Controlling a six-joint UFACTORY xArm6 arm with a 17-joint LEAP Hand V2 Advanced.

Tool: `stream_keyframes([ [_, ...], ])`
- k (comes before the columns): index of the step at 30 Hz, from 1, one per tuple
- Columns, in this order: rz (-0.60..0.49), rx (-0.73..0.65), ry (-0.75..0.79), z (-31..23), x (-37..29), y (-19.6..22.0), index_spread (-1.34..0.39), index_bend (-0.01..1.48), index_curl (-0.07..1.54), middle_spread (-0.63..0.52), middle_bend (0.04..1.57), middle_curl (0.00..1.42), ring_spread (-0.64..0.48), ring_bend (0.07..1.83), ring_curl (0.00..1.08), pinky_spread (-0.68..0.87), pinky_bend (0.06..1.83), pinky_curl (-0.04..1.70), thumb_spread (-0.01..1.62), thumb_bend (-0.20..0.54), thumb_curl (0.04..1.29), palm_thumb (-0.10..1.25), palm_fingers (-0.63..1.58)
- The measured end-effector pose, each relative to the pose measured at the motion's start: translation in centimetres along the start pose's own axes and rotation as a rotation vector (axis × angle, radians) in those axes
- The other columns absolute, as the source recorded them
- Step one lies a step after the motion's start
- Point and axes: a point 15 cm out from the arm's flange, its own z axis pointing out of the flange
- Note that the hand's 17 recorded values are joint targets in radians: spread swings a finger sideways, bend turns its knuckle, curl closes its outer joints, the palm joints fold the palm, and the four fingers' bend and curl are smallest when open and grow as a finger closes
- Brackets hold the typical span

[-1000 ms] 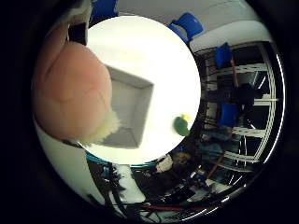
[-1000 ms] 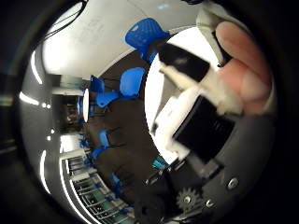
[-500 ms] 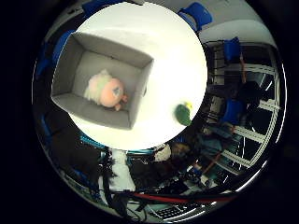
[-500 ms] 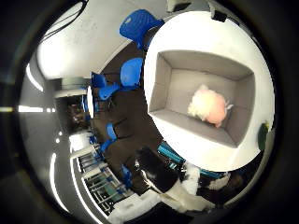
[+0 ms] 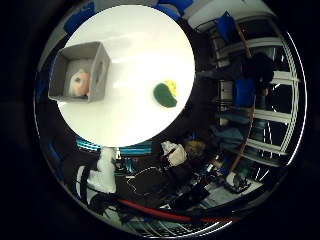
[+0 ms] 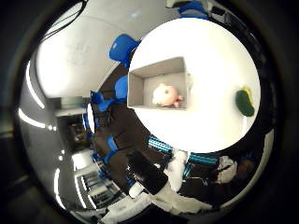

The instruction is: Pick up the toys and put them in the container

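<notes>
A pink and white plush toy (image 6: 164,94) lies inside the grey box-shaped container (image 6: 141,82), which stands near one edge of the round white table (image 6: 210,56). A green and yellow toy (image 5: 165,94) lies on the table top, well away from the container (image 5: 62,64). The little finger side view also shows the pink toy (image 5: 79,83) in the container. My hand is high above the table, with the whole table top small below the palm.
Blue chairs (image 6: 122,49) stand around the table. Metal racks and clutter (image 5: 255,110) fill the floor beyond the table's edge. White and black parts of the arm (image 6: 177,173) show past the table's rim.
A second ago the pink toy was close against the palm between the fingers. Half a second ago it lay in the container. The palm has since risen, and table and container look smaller.
</notes>
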Motion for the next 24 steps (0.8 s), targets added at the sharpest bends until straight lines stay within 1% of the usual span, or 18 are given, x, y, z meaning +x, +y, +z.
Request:
stream_keyframes([
  [2, 0.055, -0.032, -0.019, 1.7, 2.9, 1.4, -0.37, 0.15, 0.25, 0.09, 0.24, 0.33, 0.25, 0.39, 0.24, 0.49, 0.52, 0.35, 1.16, -0.02, 0.25, 0.32, 0.06],
  [6, 0.116, -0.028, -0.003, 4.7, 7.2, 2.0, -0.37, 0.15, 0.25, 0.11, 0.23, 0.33, 0.25, 0.37, 0.24, 0.48, 0.52, 0.34, 1.09, -0.028, 0.25, 0.3, 0.04],
  [9, 0.144, -0.063, 0.016, 8.8, 10.0, 2.9, -0.36, 0.14, 0.25, 0.11, 0.24, 0.33, 0.25, 0.35, 0.24, 0.47, 0.5, 0.33, 1.05, -0.029, 0.25, 0.28, 0.02],
  [14, 0.157, -0.045, 0.071, 14.7, 13.2, 2.8, -0.36, 0.15, 0.24, 0.11, 0.21, 0.33, 0.25, 0.35, 0.24, 0.46, 0.5, 0.32, 1.02, -0.025, 0.27, 0.29, 0.01],
  [18, 0.176, -0.037, 0.08, 18.7, 15.1, 3.2, -0.37, 0.15, 0.24, 0.11, 0.21, 0.33, 0.24, 0.35, 0.25, 0.46, 0.49, 0.32, 1.01, -0.023, 0.28, 0.33, 0.01],
  [24, 0.178, 0.014, 0.108, 21.9, 17.2, 1.9, -0.37, 0.16, 0.25, 0.09, 0.2, 0.33, 0.24, 0.33, 0.25, 0.46, 0.48, 0.31, 1.01, -0.025, 0.29, 0.37, 0.03],
])
